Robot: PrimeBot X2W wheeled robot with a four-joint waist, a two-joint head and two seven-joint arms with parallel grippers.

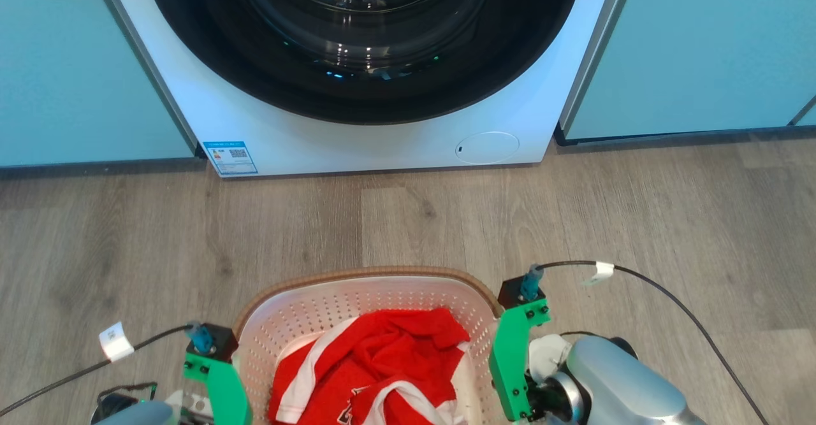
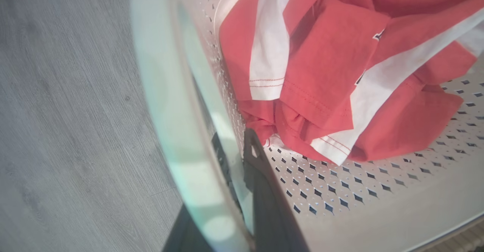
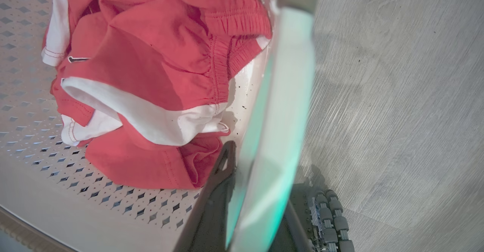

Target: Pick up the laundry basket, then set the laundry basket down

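Your left end effector (image 2: 236, 148) straddles the left side wall of the laundry basket (image 1: 306, 323). One dark finger lies inside against the perforated plastic and the other outside, closed onto the wall as far as the wrist view lets you judge. The basket lies directly between your two arms, in front of the washing machine (image 1: 382, 138), with a red-and-white garment (image 1: 382, 348) heaped in it. You cannot tell whether it is off the floor (image 1: 127, 234). Your right end effector (image 3: 245, 169) mirrors the left, clamped over the right wall. Neither arm is nearer. The load spans the line between them, so the coming move looks like one for both arms together, kept level.
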